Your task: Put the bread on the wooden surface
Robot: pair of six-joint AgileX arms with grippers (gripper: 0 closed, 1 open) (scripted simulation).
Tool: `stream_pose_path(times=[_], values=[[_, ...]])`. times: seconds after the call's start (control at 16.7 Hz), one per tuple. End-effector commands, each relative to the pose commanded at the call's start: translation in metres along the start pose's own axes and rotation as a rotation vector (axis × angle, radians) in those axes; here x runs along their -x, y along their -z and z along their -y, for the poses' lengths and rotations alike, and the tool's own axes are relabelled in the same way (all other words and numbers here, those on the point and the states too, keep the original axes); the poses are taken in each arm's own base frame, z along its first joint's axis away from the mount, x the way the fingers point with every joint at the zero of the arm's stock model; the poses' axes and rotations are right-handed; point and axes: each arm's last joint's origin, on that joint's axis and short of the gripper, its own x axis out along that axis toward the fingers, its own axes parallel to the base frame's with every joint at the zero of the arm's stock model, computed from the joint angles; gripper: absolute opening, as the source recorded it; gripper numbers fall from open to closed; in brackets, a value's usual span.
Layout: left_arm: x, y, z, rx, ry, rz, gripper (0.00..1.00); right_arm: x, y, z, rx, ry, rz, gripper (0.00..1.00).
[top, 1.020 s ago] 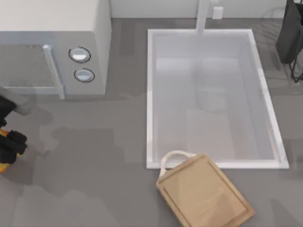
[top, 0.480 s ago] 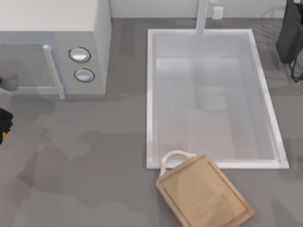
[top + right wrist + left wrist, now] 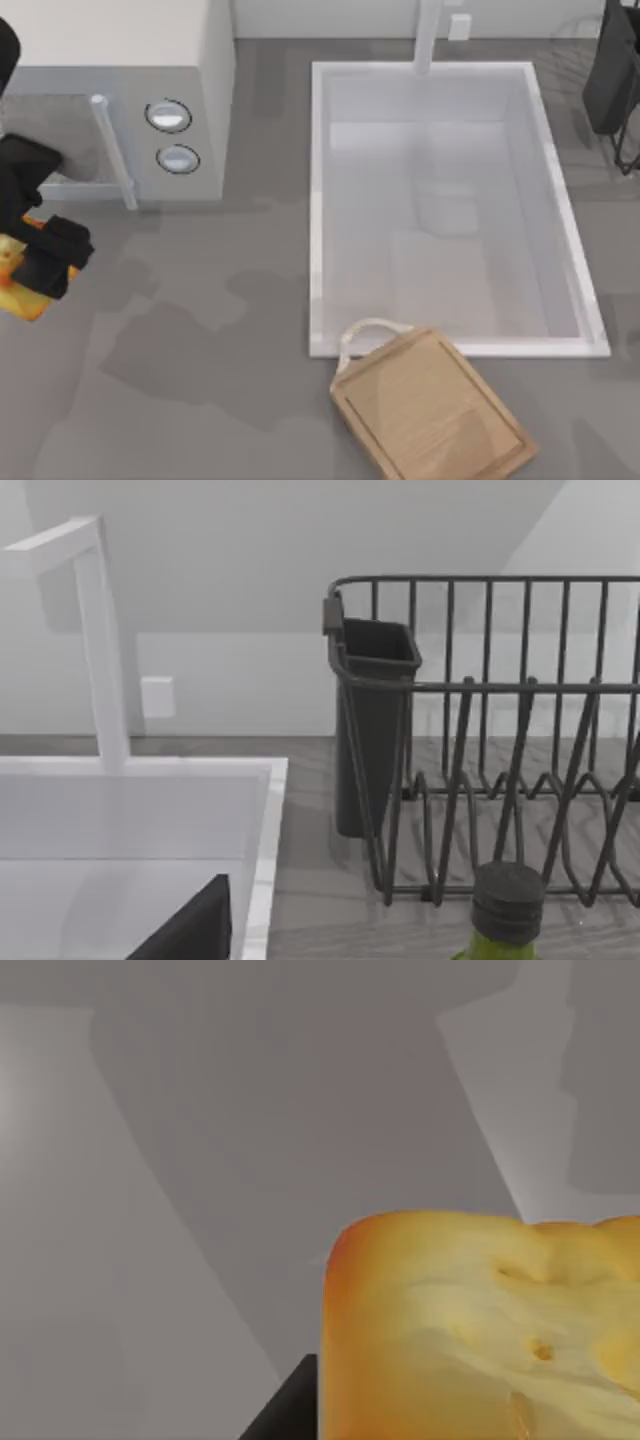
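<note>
Our left tool (image 3: 30,275) sits at the far left of the bench (image 3: 200,340), just in front of the microwave (image 3: 110,100), and it is clamped around the bread (image 3: 15,285), whose orange-yellow body peeks out beside the black fingers. From the left wrist, the bread (image 3: 480,1330) looms large and close, a golden toasted block with a few small dimples, held above the grey bench surface with a dark finger edge (image 3: 285,1410) showing just beside it. The wooden cutting board (image 3: 430,410) lies well apart from the bread, to the right of the microwave and just in front of the sink (image 3: 450,200), its white loop handle (image 3: 365,335) touching the sink's front rim. The board lies turned at an angle to the sink's edge. From our right wrist we see the faucet (image 3: 95,640), a dark dish rack (image 3: 490,730) with a utensil cup (image 3: 375,720), and the cap of a green bottle (image 3: 505,915); we cannot tell whether the right tool is open or closed.
</note>
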Motion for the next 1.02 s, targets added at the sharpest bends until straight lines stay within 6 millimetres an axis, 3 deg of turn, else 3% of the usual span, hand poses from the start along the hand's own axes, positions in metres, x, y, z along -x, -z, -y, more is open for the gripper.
stream_pose_path(times=[0.18,0.48,0.78,1.02], values=[[-0.005,-0.030,0.047,0.051,0.045,-0.001,0.00,0.000,0.000,0.000,0.000,0.000,0.000,1.00],[-0.025,-0.074,0.146,0.233,0.087,-0.085,0.00,0.000,0.000,0.000,0.000,0.000,0.000,1.00],[-0.044,-0.092,0.245,0.425,0.025,-0.134,0.00,0.000,0.000,0.000,0.000,0.000,0.000,1.00],[-0.048,-0.097,0.301,0.495,-0.030,-0.075,0.00,0.000,0.000,0.000,0.000,0.000,0.000,1.00]])
